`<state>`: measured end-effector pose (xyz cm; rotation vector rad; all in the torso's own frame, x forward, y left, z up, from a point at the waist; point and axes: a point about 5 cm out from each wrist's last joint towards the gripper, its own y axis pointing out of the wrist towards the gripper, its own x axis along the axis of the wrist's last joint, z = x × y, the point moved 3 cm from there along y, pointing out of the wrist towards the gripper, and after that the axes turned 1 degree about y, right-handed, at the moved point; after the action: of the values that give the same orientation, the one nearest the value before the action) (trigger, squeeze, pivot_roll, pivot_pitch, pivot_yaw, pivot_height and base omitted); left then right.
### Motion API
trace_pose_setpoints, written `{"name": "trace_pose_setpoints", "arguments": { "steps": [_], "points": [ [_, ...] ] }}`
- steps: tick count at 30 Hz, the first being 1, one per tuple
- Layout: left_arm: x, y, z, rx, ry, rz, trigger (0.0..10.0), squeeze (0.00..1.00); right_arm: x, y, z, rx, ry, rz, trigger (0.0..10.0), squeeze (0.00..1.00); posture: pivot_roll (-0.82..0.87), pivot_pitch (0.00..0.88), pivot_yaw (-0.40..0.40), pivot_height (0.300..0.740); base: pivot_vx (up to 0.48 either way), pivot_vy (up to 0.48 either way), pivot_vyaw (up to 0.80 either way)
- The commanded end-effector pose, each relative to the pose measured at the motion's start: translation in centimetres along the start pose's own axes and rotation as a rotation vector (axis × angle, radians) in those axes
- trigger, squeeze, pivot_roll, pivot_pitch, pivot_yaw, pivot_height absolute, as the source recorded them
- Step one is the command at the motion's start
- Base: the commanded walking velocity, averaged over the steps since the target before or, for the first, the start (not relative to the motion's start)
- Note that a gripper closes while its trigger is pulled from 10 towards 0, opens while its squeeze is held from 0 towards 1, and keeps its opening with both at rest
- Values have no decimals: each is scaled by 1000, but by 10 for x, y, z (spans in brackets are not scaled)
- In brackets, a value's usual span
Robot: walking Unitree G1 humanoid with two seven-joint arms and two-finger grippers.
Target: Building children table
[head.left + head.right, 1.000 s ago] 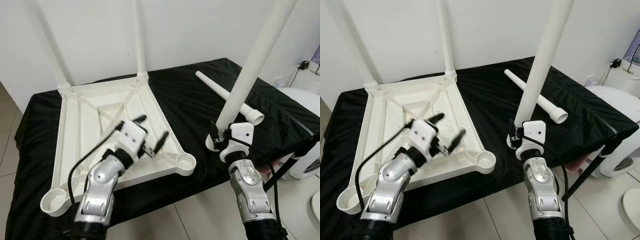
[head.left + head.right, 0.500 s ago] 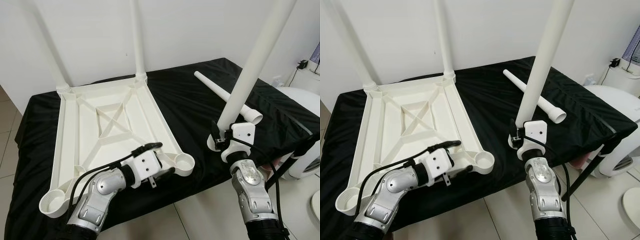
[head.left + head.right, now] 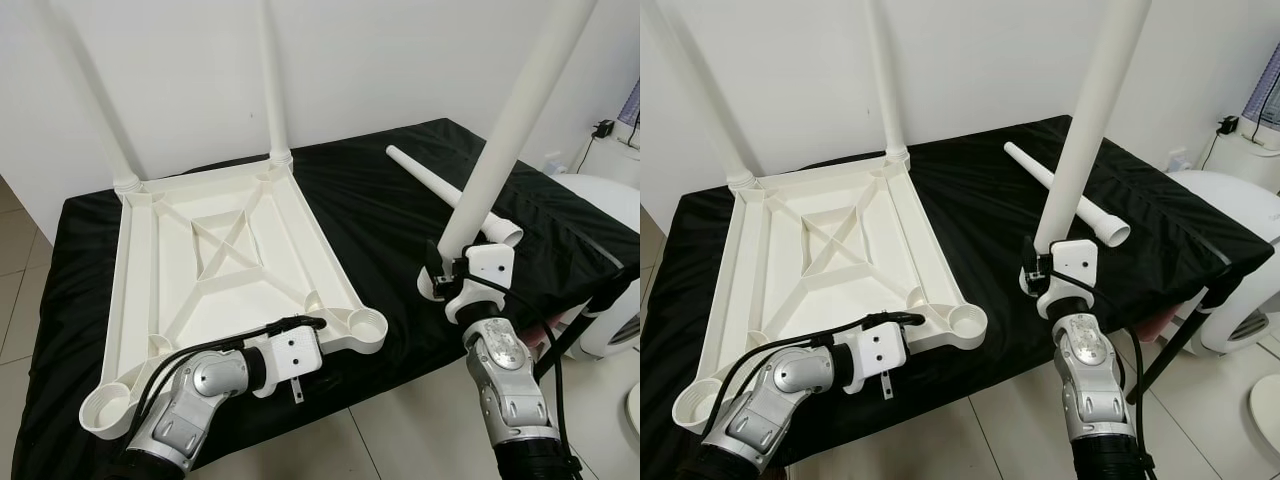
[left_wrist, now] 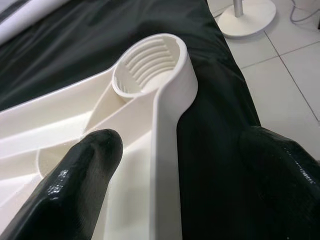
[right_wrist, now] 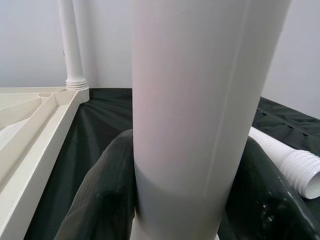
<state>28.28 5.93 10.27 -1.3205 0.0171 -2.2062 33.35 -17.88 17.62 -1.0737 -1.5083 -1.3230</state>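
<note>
Since a second ago the left hand (image 3: 318, 335) has dropped from above the middle of the upturned tabletop (image 3: 215, 280) to its near edge, beside the empty threaded socket (image 3: 368, 325). Its fingers (image 4: 75, 175) are spread, one inside the tabletop's rim and one outside over the black desk (image 3: 380, 210), closed on nothing yet. The right hand (image 3: 445, 280) grips a white leg (image 3: 505, 130) near its lower end; the leg stands almost upright, leaning away. The socket lies to the leg's left, so the right arm must carry it across. A spare leg (image 3: 455, 195) lies farther right on the desk.
</note>
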Motion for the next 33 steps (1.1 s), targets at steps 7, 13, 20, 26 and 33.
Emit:
{"name": "trace_pose_setpoints", "arguments": {
  "steps": [7,13,20,26,33],
  "points": [
    [-6,9,8,7,-144,70,10000,0,3,-2,0,-6,-7,-10,10000,0,-123,4,93,740,0,0,0],
    [-3,13,19,16,-259,85,10000,0,3,-2,0,-9,-11,-10,10000,0,-126,15,103,740,0,0,0],
    [-2,10,21,-17,-281,92,9765,0,3,-3,-1,-15,-12,-9,10000,0,-127,19,106,740,0,0,0],
    [-23,-7,26,-33,-231,200,8078,0,3,-5,-1,-23,-11,-8,10000,0,-126,25,111,740,0,0,0],
    [-30,-16,26,-50,-230,251,3373,0,3,-4,-1,-23,-11,-9,10000,0,-124,26,109,740,0,0,0]
  ]
}}
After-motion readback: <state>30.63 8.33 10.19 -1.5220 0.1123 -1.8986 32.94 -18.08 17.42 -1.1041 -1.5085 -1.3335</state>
